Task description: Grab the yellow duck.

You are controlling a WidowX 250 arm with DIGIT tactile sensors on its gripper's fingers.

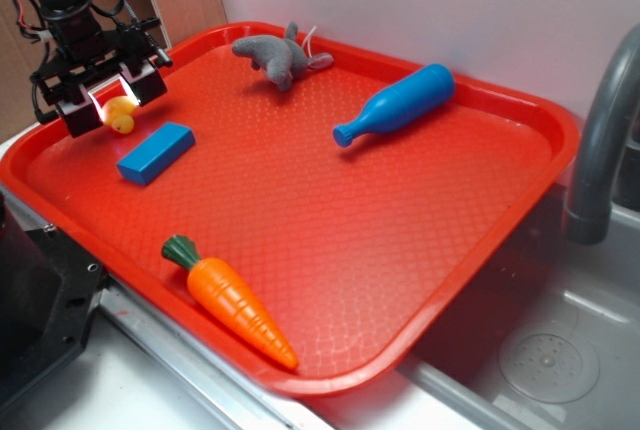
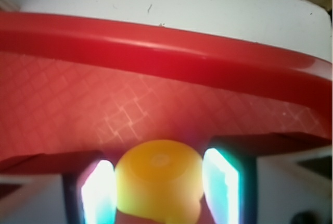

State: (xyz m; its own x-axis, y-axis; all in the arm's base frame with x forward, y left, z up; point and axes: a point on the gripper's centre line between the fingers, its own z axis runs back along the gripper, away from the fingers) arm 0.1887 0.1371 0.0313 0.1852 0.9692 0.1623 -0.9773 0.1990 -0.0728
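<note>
The yellow duck [image 1: 120, 115] is a small rounded toy at the tray's far left corner, close to the rim. My gripper [image 1: 112, 102] comes down over it with a finger on each side. In the wrist view the yellow duck [image 2: 158, 179] fills the gap between the two brightly lit pads [image 2: 99, 193], and both pads press against its sides. My gripper [image 2: 158, 182] is shut on it. Whether the duck rests on the tray or hangs just above it cannot be told.
On the red tray [image 1: 400, 250] a blue block [image 1: 156, 152] lies just right of the duck. An orange carrot [image 1: 232, 300] lies at the front, a blue bottle [image 1: 395, 103] and a grey plush [image 1: 280, 55] at the back. A grey faucet [image 1: 600, 120] stands over a sink [image 1: 560, 350] on the right.
</note>
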